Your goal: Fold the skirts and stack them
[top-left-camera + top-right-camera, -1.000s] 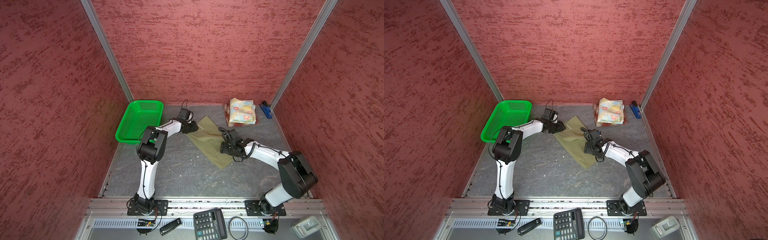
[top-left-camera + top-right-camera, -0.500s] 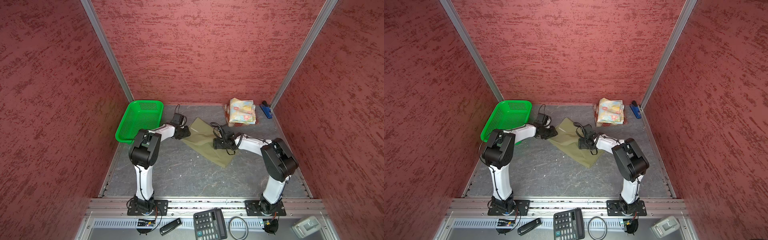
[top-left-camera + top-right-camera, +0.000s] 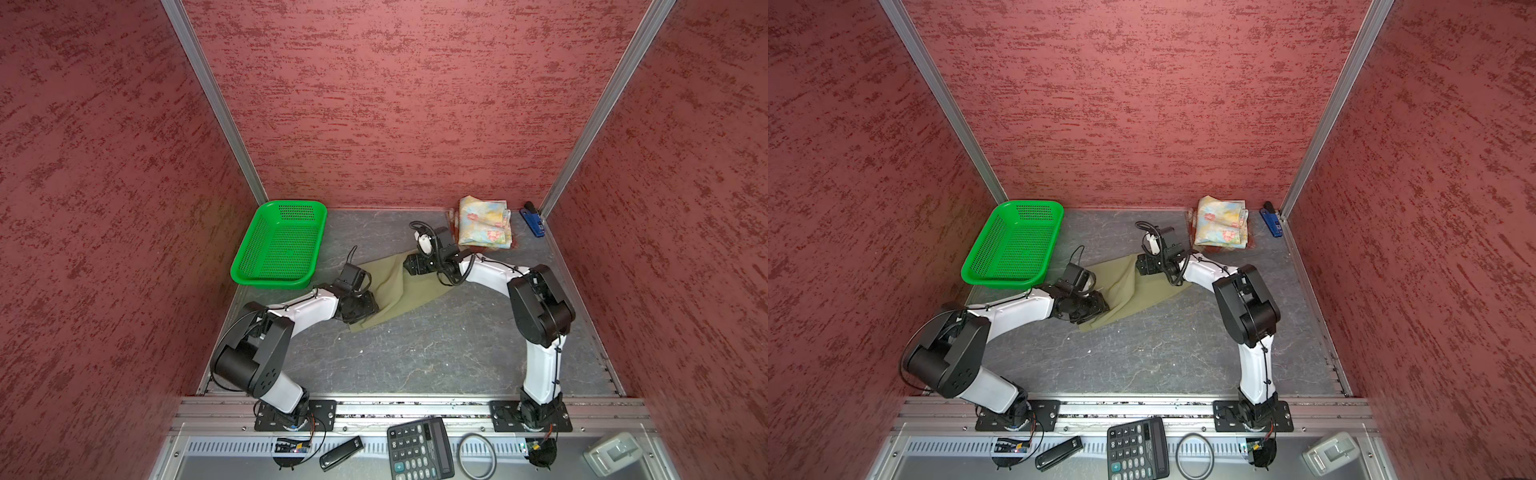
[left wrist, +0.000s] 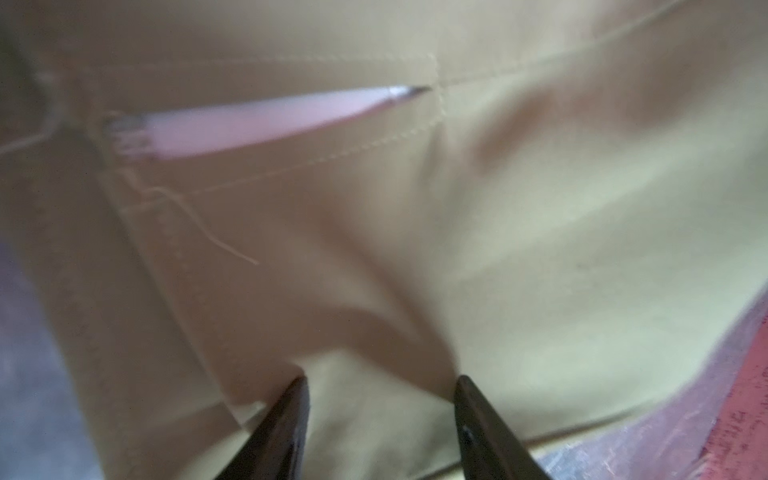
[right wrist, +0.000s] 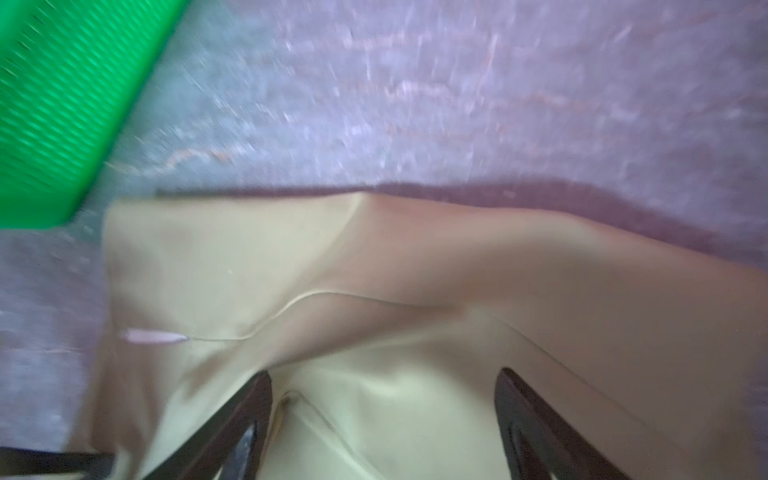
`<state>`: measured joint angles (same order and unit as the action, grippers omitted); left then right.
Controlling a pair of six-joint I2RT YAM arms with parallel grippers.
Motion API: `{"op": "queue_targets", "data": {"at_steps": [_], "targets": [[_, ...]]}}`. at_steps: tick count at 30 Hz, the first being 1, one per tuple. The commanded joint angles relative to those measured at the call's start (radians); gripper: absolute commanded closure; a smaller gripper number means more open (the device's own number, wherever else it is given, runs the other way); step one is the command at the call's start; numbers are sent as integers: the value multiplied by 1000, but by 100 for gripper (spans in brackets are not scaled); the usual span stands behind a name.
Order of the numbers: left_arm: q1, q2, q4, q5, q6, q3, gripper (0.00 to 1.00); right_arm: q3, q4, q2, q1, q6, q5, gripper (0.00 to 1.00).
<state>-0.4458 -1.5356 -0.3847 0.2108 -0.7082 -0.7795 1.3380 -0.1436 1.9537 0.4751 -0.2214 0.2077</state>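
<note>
Three textured red-brown walls (image 3: 395, 104) box the cell in, with aluminium posts (image 3: 216, 108) running up the back corners. Below lies a mottled grey floor (image 3: 415, 353), evenly lit, and a metal rail (image 3: 415, 409) crosses the front edge.

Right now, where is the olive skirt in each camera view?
In both top views: olive skirt lies centrally, just right of the green basket.
Left wrist: skirt fills almost the whole picture; no basket.
Right wrist: skirt fills the near part; basket at a corner.
Shared landmark: green basket; for the wrist views, the skirt's pale pocket slit.
</note>
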Motion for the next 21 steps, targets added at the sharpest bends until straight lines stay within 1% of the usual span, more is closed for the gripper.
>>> {"op": "queue_targets", "data": {"at_steps": [1, 3, 4, 7, 11, 14, 17, 21], "targets": [[36, 59, -79, -20, -20, -12, 35, -60, 18, -162, -35, -64, -37, 15], [65, 87, -99, -23, -13, -27, 33, -123, -40, -237, -43, -113, -94, 16], [76, 101, -104, -22, -13, -30, 33, -156, -59, -271, -47, -137, -105, 17], [85, 146, -125, -19, -28, -28, 33, -272, -64, -381, -51, -211, -111, 18], [75, 218, -131, 28, -98, 29, 35, -383, -38, -487, -51, -301, -102, 20], [73, 289, -113, 72, -169, 109, 38, -418, -29, -531, -50, -324, -91, 21], [74, 345, -64, 101, -233, 191, 43, -437, -17, -543, -50, -331, -81, 21], [76, 333, 66, 151, -309, 266, 47, -451, -7, -534, -50, -345, -80, 22]]}}
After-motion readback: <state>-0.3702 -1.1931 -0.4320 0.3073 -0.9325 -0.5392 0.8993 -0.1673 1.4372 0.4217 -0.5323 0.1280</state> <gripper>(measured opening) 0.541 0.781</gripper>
